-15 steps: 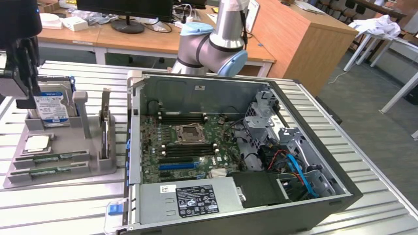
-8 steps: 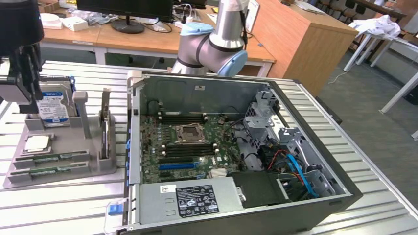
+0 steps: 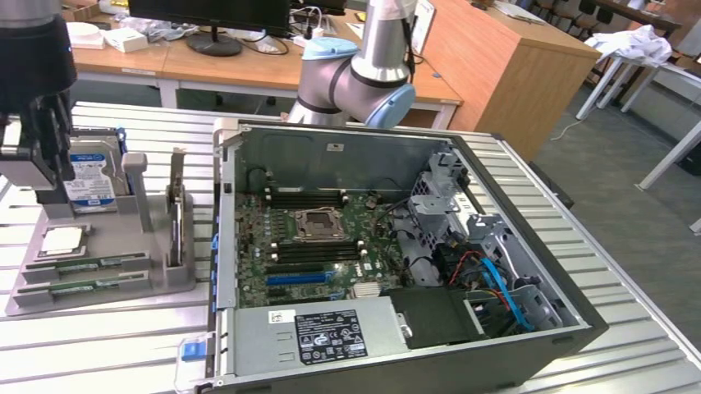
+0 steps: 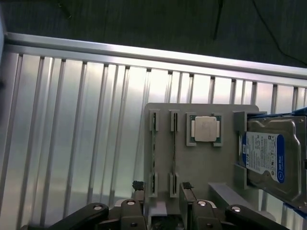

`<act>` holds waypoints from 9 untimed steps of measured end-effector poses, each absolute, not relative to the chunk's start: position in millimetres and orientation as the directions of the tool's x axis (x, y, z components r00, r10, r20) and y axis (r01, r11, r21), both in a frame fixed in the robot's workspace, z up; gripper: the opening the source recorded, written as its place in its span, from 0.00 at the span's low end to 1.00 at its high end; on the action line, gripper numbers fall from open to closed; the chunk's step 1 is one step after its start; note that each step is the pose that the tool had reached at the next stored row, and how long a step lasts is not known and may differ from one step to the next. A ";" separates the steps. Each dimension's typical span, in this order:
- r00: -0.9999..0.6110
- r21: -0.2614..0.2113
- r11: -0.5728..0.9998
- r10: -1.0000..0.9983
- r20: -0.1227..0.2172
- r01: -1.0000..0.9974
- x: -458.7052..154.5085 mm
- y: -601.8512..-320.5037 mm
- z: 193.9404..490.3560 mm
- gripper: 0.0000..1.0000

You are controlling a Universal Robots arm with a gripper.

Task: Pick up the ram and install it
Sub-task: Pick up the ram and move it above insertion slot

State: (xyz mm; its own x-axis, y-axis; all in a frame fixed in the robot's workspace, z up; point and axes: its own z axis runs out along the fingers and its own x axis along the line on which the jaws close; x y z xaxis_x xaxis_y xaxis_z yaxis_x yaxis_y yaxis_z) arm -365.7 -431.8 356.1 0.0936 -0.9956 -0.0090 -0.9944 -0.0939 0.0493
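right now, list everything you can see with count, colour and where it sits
ram sticks: two, green, on edge in the holder's near slots
holder: one, grey, on the table at the exterior view's left
hard drive: one, silver with blue label, upright in the holder
cpu chip: one, silver, flat in the holder
computer case: one, dark grey, open, beside the holder
motherboard: one, green, inside the case
power supply: one, silver, case's near end
table: one, silver, slatted
monitor: one, black, desk behind
arm: one, silver and light blue, behind the case
fingers: two, black, open, empty, above the holder
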 end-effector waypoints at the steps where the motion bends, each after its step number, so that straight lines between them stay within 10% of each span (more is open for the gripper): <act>1: 0.094 0.049 -0.094 -0.996 -0.009 -0.994 -365.3 -432.3 354.3 0.42; 9: 0.093 0.049 -0.094 -0.996 -0.009 -0.994 -362.9 -434.3 339.7 0.42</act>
